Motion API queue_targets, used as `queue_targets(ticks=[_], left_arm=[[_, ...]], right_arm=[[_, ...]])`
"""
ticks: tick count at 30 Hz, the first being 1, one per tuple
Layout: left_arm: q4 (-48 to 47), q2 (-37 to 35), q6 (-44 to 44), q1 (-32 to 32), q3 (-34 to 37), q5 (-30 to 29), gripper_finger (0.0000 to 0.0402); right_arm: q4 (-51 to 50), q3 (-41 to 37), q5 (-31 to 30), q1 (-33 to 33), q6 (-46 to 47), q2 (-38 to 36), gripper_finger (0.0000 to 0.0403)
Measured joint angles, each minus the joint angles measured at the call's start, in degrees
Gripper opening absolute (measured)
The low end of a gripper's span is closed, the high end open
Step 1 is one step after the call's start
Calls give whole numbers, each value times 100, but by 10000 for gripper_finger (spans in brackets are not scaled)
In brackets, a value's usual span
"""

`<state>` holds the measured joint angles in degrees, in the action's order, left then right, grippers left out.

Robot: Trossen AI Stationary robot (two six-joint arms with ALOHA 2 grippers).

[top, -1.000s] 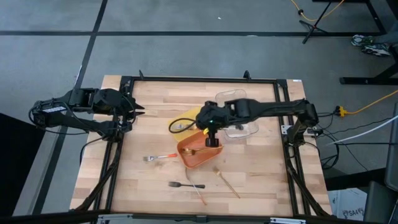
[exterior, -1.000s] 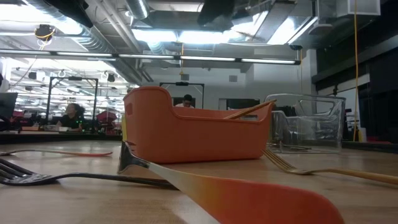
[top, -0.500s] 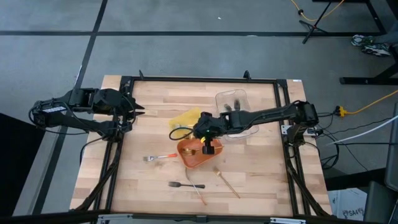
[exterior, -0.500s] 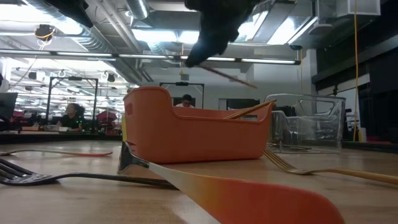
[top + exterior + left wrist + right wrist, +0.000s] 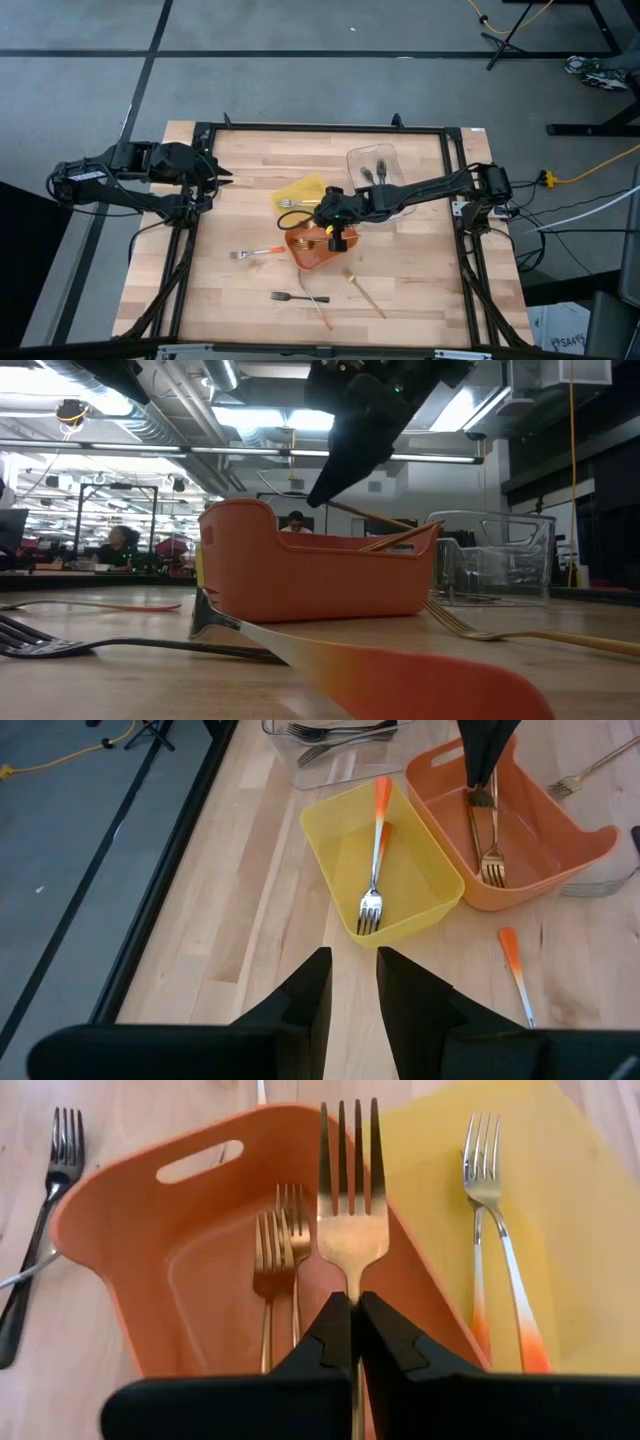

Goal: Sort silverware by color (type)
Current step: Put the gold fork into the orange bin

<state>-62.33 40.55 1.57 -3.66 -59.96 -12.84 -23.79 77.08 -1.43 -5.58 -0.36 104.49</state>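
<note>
a gold fork (image 5: 350,1230) is pinched in the right gripper (image 5: 352,1330), which has been lowered over the orange tray (image 5: 130,1230); two gold forks (image 5: 280,1260) lie below it, so release seems near. the left gripper (image 5: 352,982) waits, fingers spread.

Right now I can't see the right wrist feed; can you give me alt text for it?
The right gripper has its fingers shut on a gold fork, tines forward, above the orange tray, where two gold forks lie. Two orange-handled forks lie in the yellow tray beside it.
</note>
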Motion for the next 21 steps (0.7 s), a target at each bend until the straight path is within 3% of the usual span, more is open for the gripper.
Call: queue_targets(ticks=[21], left_arm=[[-2,-1,7,-2,-2,2,77]], right_arm=[[455,-7,352,-2,4,511,1]])
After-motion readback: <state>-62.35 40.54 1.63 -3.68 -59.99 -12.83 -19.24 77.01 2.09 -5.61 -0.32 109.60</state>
